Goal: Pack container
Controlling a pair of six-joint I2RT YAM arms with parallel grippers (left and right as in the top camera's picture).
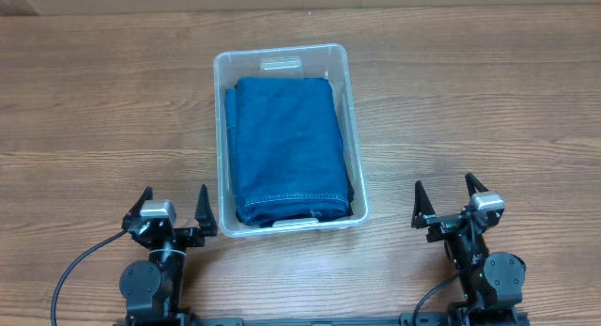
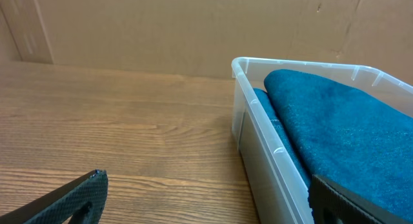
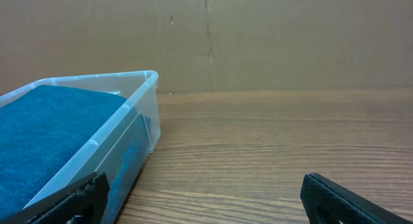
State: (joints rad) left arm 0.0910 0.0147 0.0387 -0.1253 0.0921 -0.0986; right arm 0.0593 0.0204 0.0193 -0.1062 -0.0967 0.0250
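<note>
The clear plastic container (image 1: 283, 55) stands in the middle of the table. A folded blue denim cloth (image 1: 286, 147) lies inside and fills most of it. My left gripper (image 1: 174, 206) is open and empty at the near left of the container. My right gripper (image 1: 447, 199) is open and empty at the near right. The left wrist view shows the container's wall (image 2: 258, 130) and the cloth (image 2: 342, 127) on its right, with the gripper (image 2: 206, 201) open. The right wrist view shows the container (image 3: 126, 130) and cloth (image 3: 45, 130) on its left, with the gripper (image 3: 203, 198) open.
The wooden table (image 1: 470, 100) stretches to both sides of the container. A cardboard wall (image 3: 258, 37) stands along the table's far edge. Black cables (image 1: 80, 260) run from the grippers toward the near edge.
</note>
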